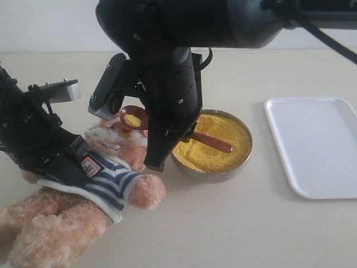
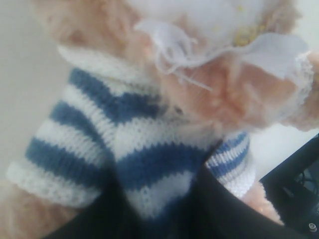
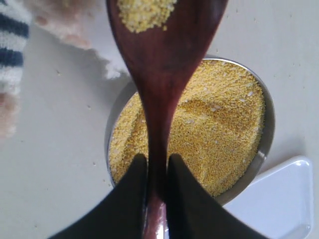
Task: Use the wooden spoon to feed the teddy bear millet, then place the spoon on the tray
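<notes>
The teddy bear (image 1: 100,184) lies on its back at the lower left. My left gripper (image 1: 64,162) is shut on its striped shirt (image 2: 124,129), with the dark fingers (image 2: 219,209) pinching the knit. My right gripper (image 3: 157,164) is shut on the slim handle of the wooden spoon (image 3: 159,74). The spoon's round bowl (image 1: 134,117) carries a little millet (image 3: 144,12) and hovers right by the bear's white muzzle. More millet (image 1: 223,131) fills the metal bowl (image 1: 212,176) under the handle. The white tray (image 1: 318,145) lies empty at the right.
The right arm's large black body hangs over the middle of the beige table and hides at most part of the bear's head in the exterior view. The metal bowl stands between the bear and the tray (image 3: 284,199).
</notes>
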Controlling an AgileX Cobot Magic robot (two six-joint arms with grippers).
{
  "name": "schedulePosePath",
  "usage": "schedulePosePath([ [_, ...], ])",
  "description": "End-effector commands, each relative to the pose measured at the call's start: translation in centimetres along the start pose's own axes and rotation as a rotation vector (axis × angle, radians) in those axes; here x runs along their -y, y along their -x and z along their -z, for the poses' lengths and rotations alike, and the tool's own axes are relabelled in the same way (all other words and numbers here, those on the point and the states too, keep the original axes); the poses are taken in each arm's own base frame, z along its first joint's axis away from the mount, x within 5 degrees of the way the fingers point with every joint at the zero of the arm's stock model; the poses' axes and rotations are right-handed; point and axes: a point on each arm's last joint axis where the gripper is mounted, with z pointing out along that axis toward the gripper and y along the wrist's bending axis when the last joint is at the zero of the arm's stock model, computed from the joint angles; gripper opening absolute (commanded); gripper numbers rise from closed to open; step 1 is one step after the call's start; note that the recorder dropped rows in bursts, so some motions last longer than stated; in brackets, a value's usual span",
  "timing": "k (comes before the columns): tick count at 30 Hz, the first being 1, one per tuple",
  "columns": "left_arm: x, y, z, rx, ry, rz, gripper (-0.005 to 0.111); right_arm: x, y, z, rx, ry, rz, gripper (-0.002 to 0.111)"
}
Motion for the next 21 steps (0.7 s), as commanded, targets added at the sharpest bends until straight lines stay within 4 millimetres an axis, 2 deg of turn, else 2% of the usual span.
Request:
schedulePosePath([
  [1, 0.3, 0.0, 0.1, -0.008, -0.019, 0.009, 0.004, 0.1, -0.1, 0.6, 0.013, -0.008, -0.003, -0.001],
  [11, 0.5, 0.0, 0.1, -0.008, -0.034, 0.002, 0.004, 0.0, 0.0, 0.5, 0.01, -0.008, 0.001, -0.001],
  [21, 0.7, -0.2, 0.1, -0.02, -0.065, -0.022, 0.004, -0.2, 1.7, -0.5, 0.003, -0.038, 0.03, -0.001],
])
